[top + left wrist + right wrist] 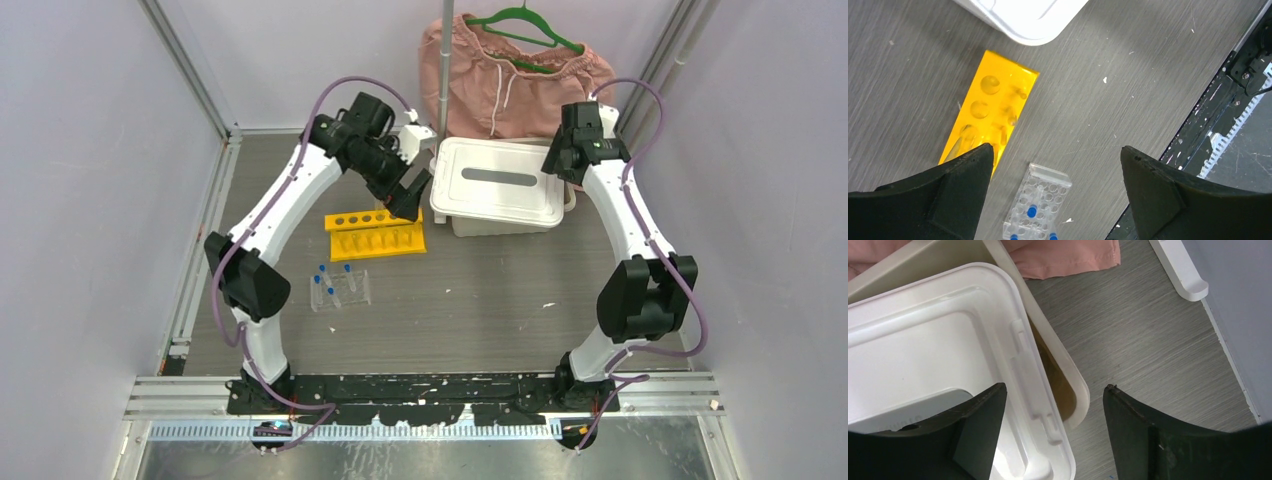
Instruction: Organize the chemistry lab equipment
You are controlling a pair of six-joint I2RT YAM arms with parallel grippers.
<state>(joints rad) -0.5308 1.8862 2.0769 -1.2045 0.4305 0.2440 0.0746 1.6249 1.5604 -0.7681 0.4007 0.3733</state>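
1. Grey wood-grain worktop (480, 300), flecked white, stands between pale lilac walls (90, 150).
2. The yellow rack (375, 233) lies mid-worktop. Just nearer, the clear rack (340, 288) holds blue-capped tubes (331, 291).
3. At the back is a beige tub (1068, 385), its white lid (497, 180) askew.
4. The left end effector (1055, 155) is spread wide and empty above the racks. The right end effector (1054, 390) is apart over the lid's edge.
5. The lid's embossed lettering is unreadable.

The rack (375, 234) is yellow, tube caps (1032, 211) blue, shorts (510, 85) pink, hanger (552, 33) green, lid (497, 180) white.
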